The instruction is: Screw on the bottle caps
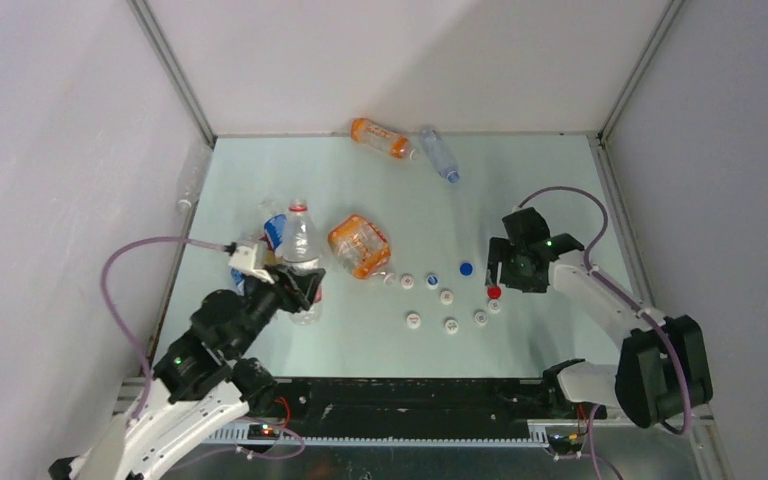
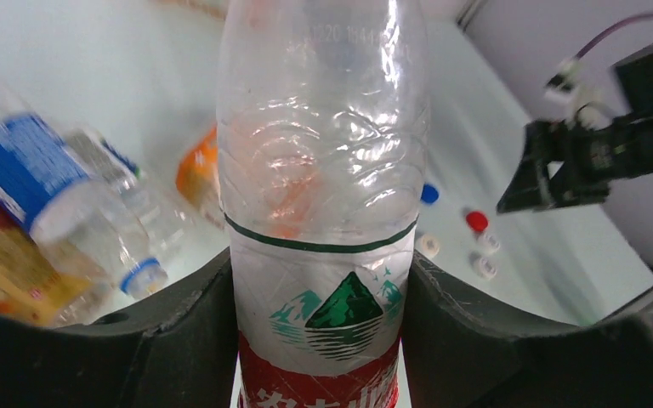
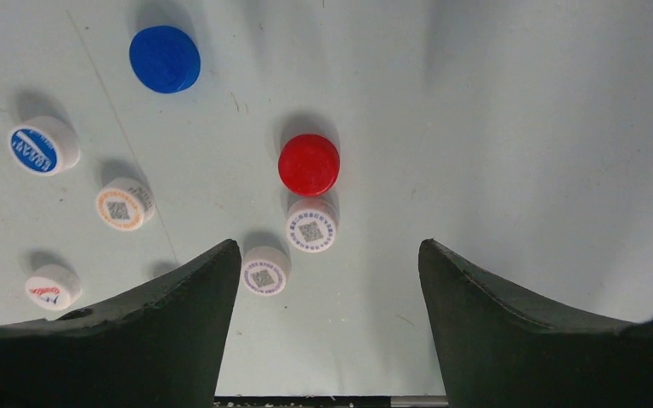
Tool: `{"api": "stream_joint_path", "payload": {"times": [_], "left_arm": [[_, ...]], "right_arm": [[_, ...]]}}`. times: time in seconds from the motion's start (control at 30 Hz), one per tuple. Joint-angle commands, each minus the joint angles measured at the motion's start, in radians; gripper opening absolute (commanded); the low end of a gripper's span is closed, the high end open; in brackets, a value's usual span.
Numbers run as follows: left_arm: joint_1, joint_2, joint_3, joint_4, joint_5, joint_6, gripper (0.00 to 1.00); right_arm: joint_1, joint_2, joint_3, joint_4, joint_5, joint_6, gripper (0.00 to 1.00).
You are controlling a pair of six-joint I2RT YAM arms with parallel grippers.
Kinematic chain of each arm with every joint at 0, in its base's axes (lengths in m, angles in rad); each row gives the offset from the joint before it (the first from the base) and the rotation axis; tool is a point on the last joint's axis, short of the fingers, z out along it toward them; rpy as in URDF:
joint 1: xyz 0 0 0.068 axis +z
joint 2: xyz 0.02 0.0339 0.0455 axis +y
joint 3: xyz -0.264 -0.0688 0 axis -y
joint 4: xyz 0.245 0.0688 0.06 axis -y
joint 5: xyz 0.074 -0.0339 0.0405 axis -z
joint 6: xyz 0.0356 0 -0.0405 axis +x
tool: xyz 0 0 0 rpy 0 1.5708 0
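Note:
A clear bottle (image 1: 301,245) with a red-and-white label and a green mountain print (image 2: 323,170) is held tipped in the air at the left, its neck open with a red ring. My left gripper (image 1: 295,290) is shut on its body, and both fingers (image 2: 178,331) press against the label. Several bottle caps lie in the middle of the table: a red one (image 1: 494,292) (image 3: 309,164), a blue one (image 1: 466,268) (image 3: 165,59) and white ones (image 1: 446,296) (image 3: 312,227). My right gripper (image 1: 515,265) (image 3: 327,255) hovers open just above the red cap with nothing between its fingers.
A crushed orange bottle (image 1: 360,245) lies right of the held one, and a blue-labelled bottle (image 1: 275,230) (image 2: 25,170) lies behind it. Another orange bottle (image 1: 380,137) and a clear one (image 1: 438,153) lie at the back wall. Walls close in the table's sides.

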Motion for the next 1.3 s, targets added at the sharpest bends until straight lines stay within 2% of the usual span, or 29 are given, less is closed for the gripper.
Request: {"api": "stream_joint_path", "payload": {"times": [0.0, 0.13, 0.43, 0.73, 0.87, 1.03, 1.13, 1.27], "left_arm": [[-0.004, -0.038, 0.119, -0.049, -0.047, 0.159, 0.62], [-0.004, -0.059, 0.124, -0.039, -0.026, 0.287, 0.62], [-0.004, -0.164, 0.014, 0.090, 0.071, 0.507, 0.60], [-0.004, -0.132, -0.014, 0.125, 0.148, 0.615, 0.63], [-0.004, -0.106, -0.038, 0.186, 0.191, 0.648, 0.63], [-0.004, -0.066, -0.056, 0.254, 0.238, 0.671, 0.61], [-0.004, -0.018, -0.080, 0.314, 0.308, 0.693, 0.58], [-0.004, 0.088, -0.093, 0.472, 0.416, 0.690, 0.55]], "right_arm": [[0.005, 0.086, 0.062, 0.024, 0.034, -0.003, 0.77], [0.004, 0.170, 0.077, 0.053, 0.005, 0.000, 0.70], [-0.002, 0.306, 0.079, 0.130, -0.036, 0.007, 0.59], [0.001, 0.363, 0.081, 0.140, -0.039, 0.009, 0.51], [0.000, 0.376, 0.081, 0.144, -0.033, 0.002, 0.41], [0.013, 0.348, 0.081, 0.126, -0.029, -0.007, 0.18], [0.043, 0.245, 0.082, 0.117, -0.031, -0.018, 0.13], [0.120, 0.078, 0.128, 0.072, -0.028, -0.071, 0.09]]}}
